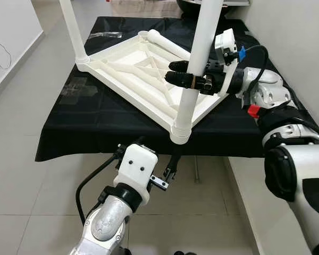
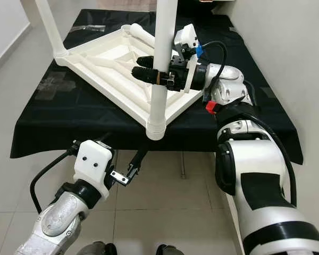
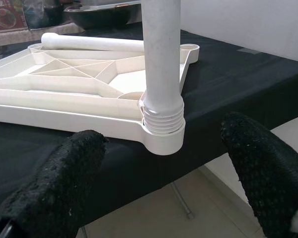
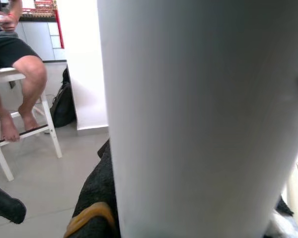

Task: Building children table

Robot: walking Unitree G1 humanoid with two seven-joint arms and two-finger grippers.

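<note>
White tabletop (image 1: 133, 71) lies upside down on the black-covered surface (image 1: 95, 122), and its near corner reaches the front edge of this surface. From this corner an upright leg (image 1: 198, 64) stands in its socket. The right gripper (image 1: 187, 78) is clenched around this leg, above the tabletop. A second leg (image 1: 72, 26) stands at the far left corner, and a loose leg (image 1: 167, 43) lies across the tabletop. The left gripper (image 3: 164, 173), its fingers (image 3: 64, 178) released, is in front of the near corner.
</note>
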